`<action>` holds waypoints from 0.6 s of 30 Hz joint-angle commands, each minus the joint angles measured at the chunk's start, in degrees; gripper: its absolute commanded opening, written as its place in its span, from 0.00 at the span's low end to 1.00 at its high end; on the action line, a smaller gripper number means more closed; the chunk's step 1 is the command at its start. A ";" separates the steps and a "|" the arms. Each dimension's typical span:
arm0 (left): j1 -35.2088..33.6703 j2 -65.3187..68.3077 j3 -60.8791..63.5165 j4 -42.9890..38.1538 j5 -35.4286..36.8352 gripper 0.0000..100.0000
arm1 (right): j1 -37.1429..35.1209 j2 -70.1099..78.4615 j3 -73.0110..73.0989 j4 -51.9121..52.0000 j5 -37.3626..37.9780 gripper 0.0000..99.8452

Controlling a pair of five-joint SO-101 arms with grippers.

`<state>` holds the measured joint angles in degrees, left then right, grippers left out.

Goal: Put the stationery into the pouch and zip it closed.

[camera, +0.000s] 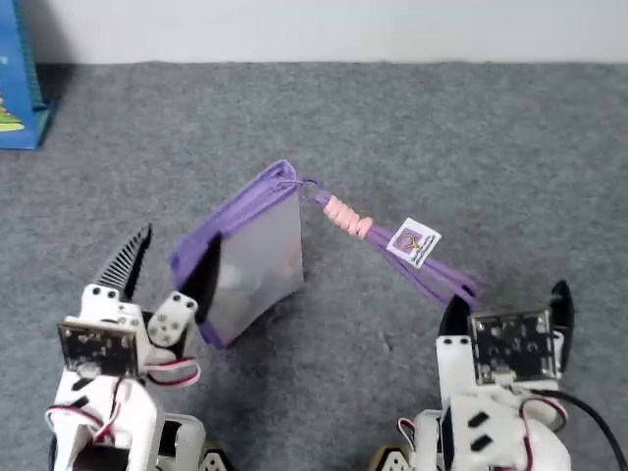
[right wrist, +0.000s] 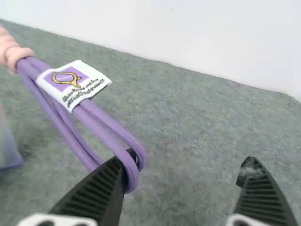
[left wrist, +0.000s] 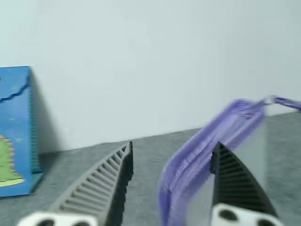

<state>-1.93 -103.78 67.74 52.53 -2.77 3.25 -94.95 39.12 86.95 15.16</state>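
Around: 1 blue box [camera: 18,93] at the desk's [camera: 412,118] far-left corner, upright against the white wall [camera: 324,29], with a green picture on its face. It is well apart from everything else. Grey felt covers the desk.

Nothing stands between the arms and the pouch [camera: 250,260].

Counts: 1 pouch, 1 strap [camera: 432,275], 1 pink wrap [camera: 345,218] on the strap, 1 tag [camera: 413,241], 1 box, 2 arms.

Pouch: middle of the desk, a bit toward the left edge. It has a purple rim and a clear side panel, and it is tilted. It does not rest flat. The contents behind the panel are too blurred to name.

The strap is a doubled purple cord. It runs from the pouch's far corner toward the near-right, taut-looking, with the pink wrap near the pouch end.

Tag: white, on the strap past the wrap, with a purple patch and a yellow emblem. The small dark print below it is not legible to me.

My left pincer [camera: 177,245] is part open at the pouch's near-left end. The purple rim sits between its fingers [left wrist: 230,174], and one of them overlaps the clear panel. It is not clamped.

My right pincer [right wrist: 184,165] is spread wide, near the desk's near-right. The strap's loop end hooks over the tip of one finger [right wrist: 106,181] and touches it. The other finger is well apart from it.
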 commanded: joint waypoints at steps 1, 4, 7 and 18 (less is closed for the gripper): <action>-6.77 -0.18 1.89 -4.40 -2.81 0.26 | -2.33 0.04 -3.69 1.89 -0.97 0.34; -11.78 -0.18 2.07 -6.24 -4.75 0.26 | -3.38 0.13 -3.52 2.15 -1.05 0.34; -14.42 -0.18 2.15 -6.15 -6.77 0.26 | -5.05 0.13 -3.52 2.15 -2.90 0.34; -10.90 -0.44 3.38 2.81 -6.59 0.26 | -33.10 0.13 -3.43 0.84 -21.01 0.34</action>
<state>-15.38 -103.87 70.64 51.47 -8.66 -20.57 -94.95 37.89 88.88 -1.19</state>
